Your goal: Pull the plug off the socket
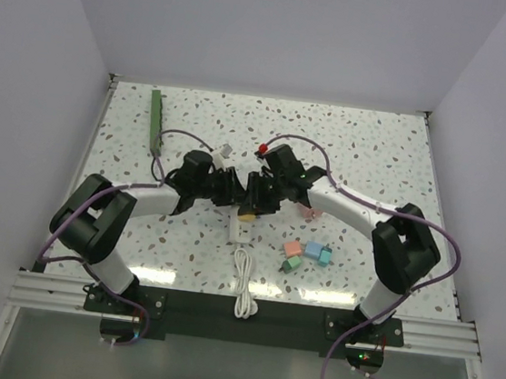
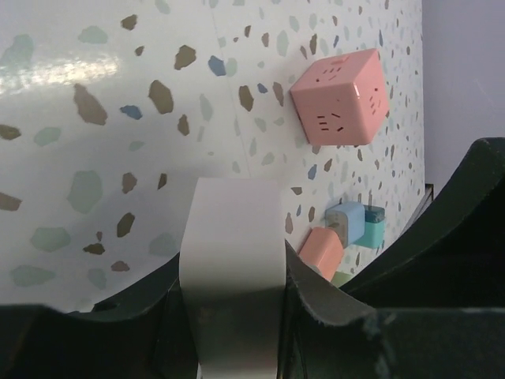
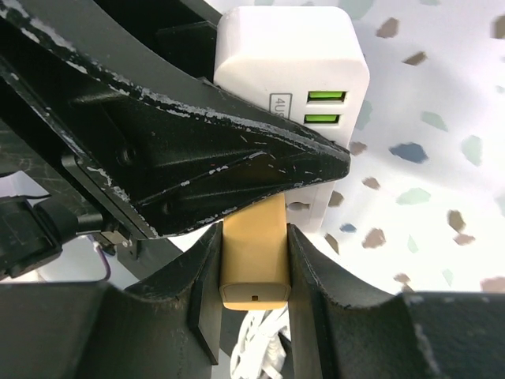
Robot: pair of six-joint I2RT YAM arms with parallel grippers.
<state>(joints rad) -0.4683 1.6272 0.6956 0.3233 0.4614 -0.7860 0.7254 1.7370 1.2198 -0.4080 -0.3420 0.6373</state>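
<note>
A white socket block (image 3: 292,71) with two green USB ports has a yellow plug (image 3: 252,260) standing against its face; the joint between them is hidden by a finger. My right gripper (image 3: 252,245) is shut on the yellow plug. My left gripper (image 2: 233,268) is shut on the white block (image 2: 233,253), and one of its fingers (image 3: 197,150) crosses the right wrist view. In the top view both grippers, left (image 1: 233,192) and right (image 1: 258,197), meet at mid-table over the plug (image 1: 247,215) and the block (image 1: 241,231).
A dark-green power strip bar (image 1: 156,119) lies untouched at the far left. A pink cube (image 1: 310,212) and several small coloured adapters (image 1: 313,251) lie right of the grippers. The block's white cable (image 1: 242,289) coils toward the near edge. A red-tipped item (image 1: 264,147) lies behind.
</note>
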